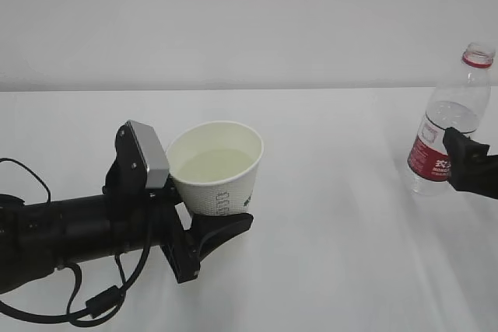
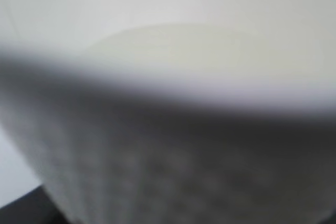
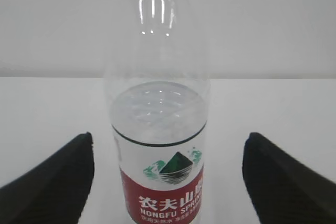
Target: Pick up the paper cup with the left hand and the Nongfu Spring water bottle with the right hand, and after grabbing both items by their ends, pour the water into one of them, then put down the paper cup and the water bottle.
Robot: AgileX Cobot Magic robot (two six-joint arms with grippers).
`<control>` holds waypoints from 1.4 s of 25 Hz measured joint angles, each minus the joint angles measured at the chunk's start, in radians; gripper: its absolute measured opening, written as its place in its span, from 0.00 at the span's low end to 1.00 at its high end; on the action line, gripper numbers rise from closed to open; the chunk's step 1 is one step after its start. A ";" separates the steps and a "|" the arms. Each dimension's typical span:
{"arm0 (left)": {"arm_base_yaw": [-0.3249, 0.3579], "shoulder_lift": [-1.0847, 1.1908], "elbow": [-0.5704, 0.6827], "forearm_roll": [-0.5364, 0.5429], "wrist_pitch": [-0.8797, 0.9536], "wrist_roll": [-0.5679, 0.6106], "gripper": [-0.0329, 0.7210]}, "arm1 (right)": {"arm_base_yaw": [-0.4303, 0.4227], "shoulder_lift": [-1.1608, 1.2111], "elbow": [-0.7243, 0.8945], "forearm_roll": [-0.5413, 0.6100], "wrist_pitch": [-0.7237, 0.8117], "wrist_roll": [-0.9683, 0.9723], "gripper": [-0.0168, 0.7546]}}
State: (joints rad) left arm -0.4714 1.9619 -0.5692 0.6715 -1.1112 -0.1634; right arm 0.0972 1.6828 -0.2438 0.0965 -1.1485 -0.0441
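The left hand [image 1: 204,232] is clamping the tilted, water-filled paper cup [image 1: 216,167] near its base; thin walls likely crush easily. The right hand [image 3: 168,182], jaws standing apart, is flanking the upright, uncapped Nongfu Spring water bottle [image 3: 158,129], light and probably slippery.

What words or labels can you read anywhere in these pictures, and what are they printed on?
"农夫山" above "NONGFU SPR", cut off at the edge: red label of the water bottle.
Smaller line beneath: too small to read.
Print on the paper cup: too blurred to read.
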 joint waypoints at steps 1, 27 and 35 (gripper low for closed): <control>0.000 0.000 0.000 0.000 0.000 0.000 0.72 | 0.000 -0.012 0.006 -0.011 0.000 0.007 0.89; 0.000 -0.013 0.000 -0.096 0.000 0.000 0.72 | 0.000 -0.067 0.079 -0.131 0.000 0.044 0.85; 0.000 -0.013 0.000 -0.207 0.000 0.000 0.72 | 0.000 -0.067 0.081 -0.131 0.000 0.044 0.84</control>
State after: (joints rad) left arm -0.4714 1.9488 -0.5692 0.4648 -1.1112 -0.1634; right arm 0.0972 1.6159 -0.1630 -0.0341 -1.1485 0.0000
